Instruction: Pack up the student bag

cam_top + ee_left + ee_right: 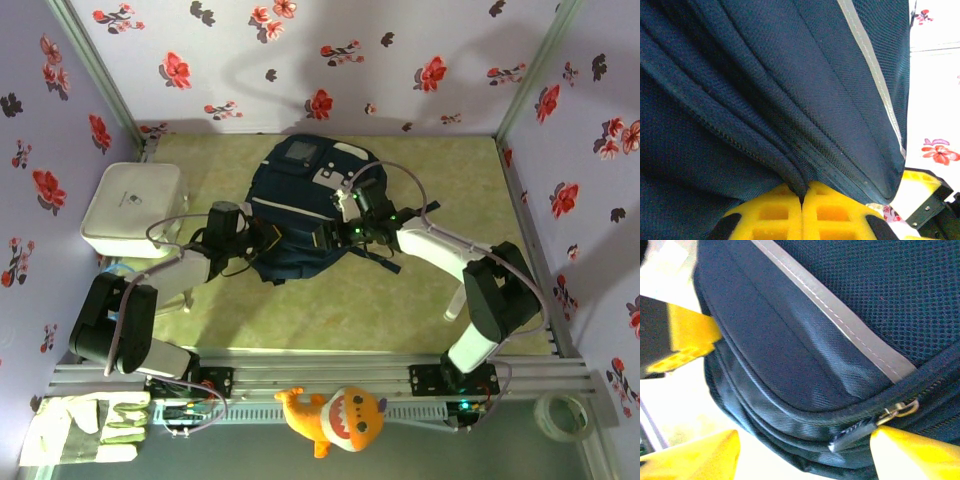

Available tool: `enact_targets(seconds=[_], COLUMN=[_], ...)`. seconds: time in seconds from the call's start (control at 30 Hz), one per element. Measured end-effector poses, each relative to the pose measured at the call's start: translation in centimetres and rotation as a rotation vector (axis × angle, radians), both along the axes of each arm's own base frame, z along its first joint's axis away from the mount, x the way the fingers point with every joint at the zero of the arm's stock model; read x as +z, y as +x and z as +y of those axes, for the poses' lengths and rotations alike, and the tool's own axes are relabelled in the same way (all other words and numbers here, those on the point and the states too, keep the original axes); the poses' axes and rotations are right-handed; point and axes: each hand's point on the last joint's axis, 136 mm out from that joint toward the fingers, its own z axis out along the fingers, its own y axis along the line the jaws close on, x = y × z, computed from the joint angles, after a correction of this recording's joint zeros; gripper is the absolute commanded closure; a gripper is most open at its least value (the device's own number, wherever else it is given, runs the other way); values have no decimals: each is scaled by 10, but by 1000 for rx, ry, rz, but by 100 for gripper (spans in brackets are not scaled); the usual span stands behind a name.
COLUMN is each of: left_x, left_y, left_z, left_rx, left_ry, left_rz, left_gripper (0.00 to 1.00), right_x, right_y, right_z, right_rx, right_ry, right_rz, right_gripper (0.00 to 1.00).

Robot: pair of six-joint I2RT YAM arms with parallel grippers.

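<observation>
The student bag (pixel 300 195) is a navy backpack with white stripe trim, lying in the middle of the table. My left gripper (pixel 264 241) is at the bag's lower left edge. Its yellow fingers (pixel 775 215) are shut, pinching a fold of the bag's fabric (pixel 799 187). My right gripper (pixel 336 237) is at the bag's lower right edge and stands open. Its fingertips (pixel 917 452) straddle the zippered rim, and the black zipper pull (pixel 855 432) lies just beside the right fingertip, not gripped. The grey-white stripe (pixel 840 320) runs across the right wrist view.
A white rounded box (pixel 132 208) stands at the left near the wall. On the front rail lie work gloves (pixel 85 428), an orange plush shark (pixel 335 415) and a tape roll (pixel 560 415). Flowered walls close in the table on three sides.
</observation>
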Motion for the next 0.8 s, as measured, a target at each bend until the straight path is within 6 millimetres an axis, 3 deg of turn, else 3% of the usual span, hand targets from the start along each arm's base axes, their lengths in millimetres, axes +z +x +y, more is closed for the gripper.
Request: enact_targets(seconds=[0.27, 0.8], left_x=[-1, -1], left_y=[0, 0], left_z=[0, 1], left_rx=[1, 3], left_ry=[2, 4], left_rz=[3, 3], left_gripper=[100, 100], right_x=[-12, -10], right_y=[14, 16], right_z=[-21, -15], right_rx=[-87, -126], right_ry=[-124, -73], right_rz=[-50, -12], right_gripper=[53, 71])
